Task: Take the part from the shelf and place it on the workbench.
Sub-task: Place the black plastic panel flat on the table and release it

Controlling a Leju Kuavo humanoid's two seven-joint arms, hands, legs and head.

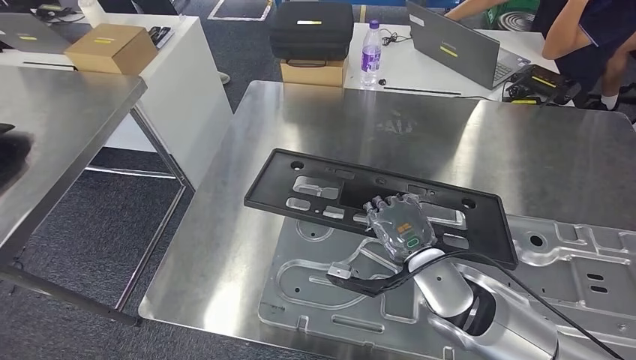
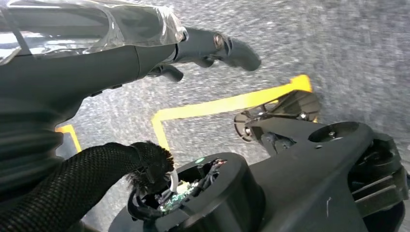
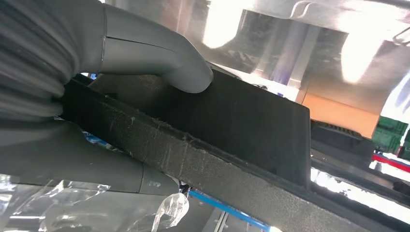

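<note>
Right hand [image 1: 403,229] clamped on black part [image 1: 315,184] above workbench [image 1: 225,247]; left hand [image 2: 145,43] empty, fingers apart.

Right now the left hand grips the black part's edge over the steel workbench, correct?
Not quite: the right hand grips the black part over the steel workbench, as the head view shows; the left hand hangs over the floor, holding nothing.

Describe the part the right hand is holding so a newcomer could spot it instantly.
Start at the big steel workbench in the middle of the head view. Near its front edge lies a silver stamped metal panel, and above it the right hand holds the black plastic part. It is a long, flat rectangular frame with cutouts, the one dark piece among bright metal.
</note>
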